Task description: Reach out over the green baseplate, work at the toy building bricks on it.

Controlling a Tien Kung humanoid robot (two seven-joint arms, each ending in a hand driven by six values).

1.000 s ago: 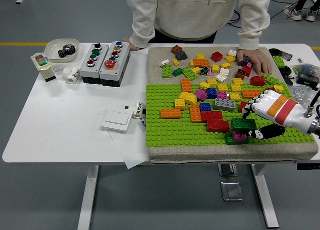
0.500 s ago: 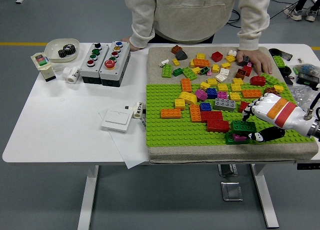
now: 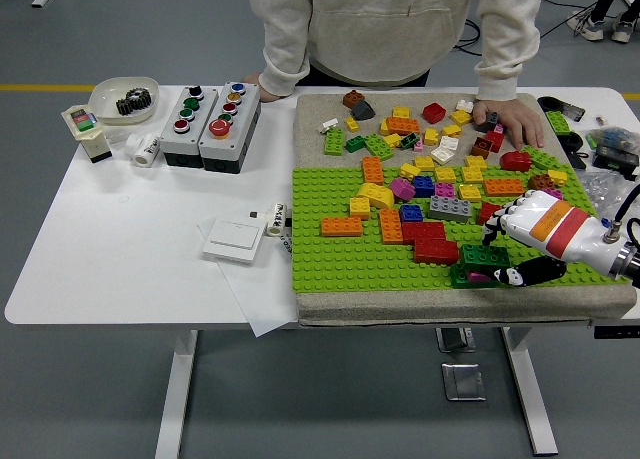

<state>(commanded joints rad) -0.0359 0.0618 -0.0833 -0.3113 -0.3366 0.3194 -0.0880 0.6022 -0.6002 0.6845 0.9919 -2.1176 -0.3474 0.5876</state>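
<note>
The green baseplate lies on a beige mat, with many loose and stuck bricks over its far half. Near its front right edge stands a small stack: a dark green brick on top of a magenta brick and another green one. My right hand comes in from the right, white with an orange and red band. Its fingers curl over the dark green brick's far side and the black thumb lies along the near side. A red brick sits just left of the stack.
A person stands at the far side, one hand resting on the mat among loose bricks. On the white table to the left are two button boxes, a white switch plate, a bowl with a gear and paper.
My right hand has drawn slightly toward the near edge and the left, and the dark green brick sits lower on the stack. The person's hand has not moved.
</note>
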